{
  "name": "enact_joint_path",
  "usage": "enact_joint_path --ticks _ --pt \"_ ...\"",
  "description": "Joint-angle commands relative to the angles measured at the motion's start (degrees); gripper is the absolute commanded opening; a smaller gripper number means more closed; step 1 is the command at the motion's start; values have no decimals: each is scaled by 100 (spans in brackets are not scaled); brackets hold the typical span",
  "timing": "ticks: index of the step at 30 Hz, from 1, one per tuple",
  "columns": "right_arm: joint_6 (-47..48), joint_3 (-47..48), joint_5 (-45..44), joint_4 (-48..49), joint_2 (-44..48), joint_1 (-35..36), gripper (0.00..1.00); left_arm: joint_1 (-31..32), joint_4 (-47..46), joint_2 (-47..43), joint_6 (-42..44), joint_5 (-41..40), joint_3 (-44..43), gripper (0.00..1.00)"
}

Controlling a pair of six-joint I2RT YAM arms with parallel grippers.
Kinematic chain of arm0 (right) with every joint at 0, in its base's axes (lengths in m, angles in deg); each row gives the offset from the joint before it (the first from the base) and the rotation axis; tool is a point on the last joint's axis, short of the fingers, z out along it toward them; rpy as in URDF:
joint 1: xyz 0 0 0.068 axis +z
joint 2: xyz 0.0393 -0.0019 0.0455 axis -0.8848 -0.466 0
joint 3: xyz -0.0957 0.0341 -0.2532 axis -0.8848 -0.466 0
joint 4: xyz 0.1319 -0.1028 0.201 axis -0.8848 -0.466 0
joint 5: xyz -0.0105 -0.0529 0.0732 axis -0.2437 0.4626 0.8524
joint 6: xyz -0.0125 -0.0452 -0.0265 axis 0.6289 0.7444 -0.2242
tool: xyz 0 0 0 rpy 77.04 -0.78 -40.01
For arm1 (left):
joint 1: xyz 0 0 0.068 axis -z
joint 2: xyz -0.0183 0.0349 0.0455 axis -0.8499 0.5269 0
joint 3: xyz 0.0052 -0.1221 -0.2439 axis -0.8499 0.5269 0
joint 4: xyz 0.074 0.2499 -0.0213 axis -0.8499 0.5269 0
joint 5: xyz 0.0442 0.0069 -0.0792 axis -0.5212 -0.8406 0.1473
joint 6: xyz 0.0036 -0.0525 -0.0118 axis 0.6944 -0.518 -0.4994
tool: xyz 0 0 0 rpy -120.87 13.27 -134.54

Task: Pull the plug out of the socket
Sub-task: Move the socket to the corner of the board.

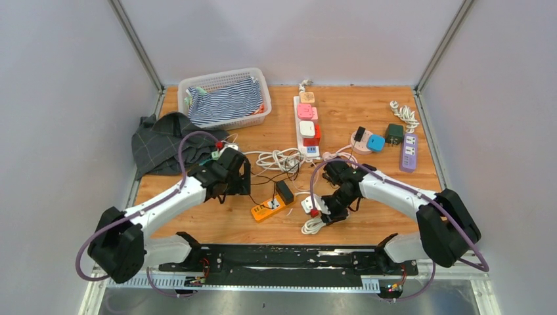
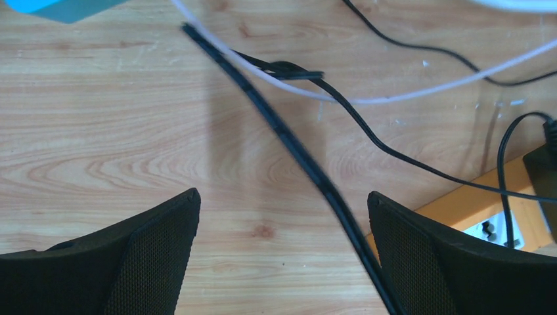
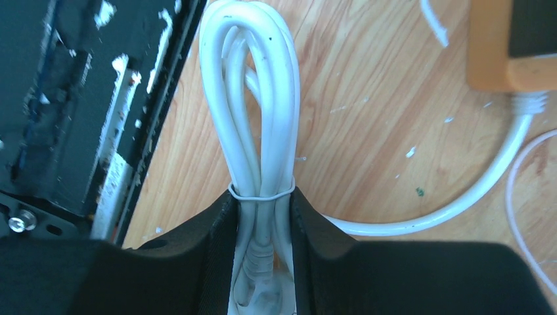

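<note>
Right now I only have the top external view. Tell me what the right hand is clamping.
Observer: The right hand is shut on a folded white cable bundle, bound by a thin tie at the fingertips.
Operator: Report the left hand.
Observer: The left hand is open and empty; a black cord crosses between its fingers.
Operator: Find the socket from there.
Observer: The orange socket block shows at the right edge of the left wrist view, beyond that finger.

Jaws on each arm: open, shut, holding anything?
Left gripper: jaws open, holding nothing.
Right gripper: jaws shut on the white cable bundle.
</note>
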Motion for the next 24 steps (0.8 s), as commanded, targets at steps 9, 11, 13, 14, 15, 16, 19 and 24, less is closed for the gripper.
enact_joint_path --ticks 9,11,13,14,15,16,19,24 --pt "-778 280 584 166 37 -99 7 895 1551 1268 655 -831 -1092 98" --pt "-784 255 583 186 94 -126 7 905 1792 1281 842 -765 -1271 98" --pt "-787 237 590 192 140 -155 8 906 1806 1217 1021 -494 -1409 97" --pt "-781 228 591 200 159 -171 9 906 1826 1227 1105 -396 -1513 96" --pt "-783 215 599 201 184 -194 9 906 1894 1275 1225 -321 -1620 96" --pt "-784 206 600 207 203 -207 9 906 2053 1353 1308 -332 -1759 96" --pt "-805 196 609 208 244 -304 10 906 2798 1680 1642 -541 -2191 96" --pt "-800 201 668 223 278 -455 10 982 3302 1942 2010 -658 -2680 98"
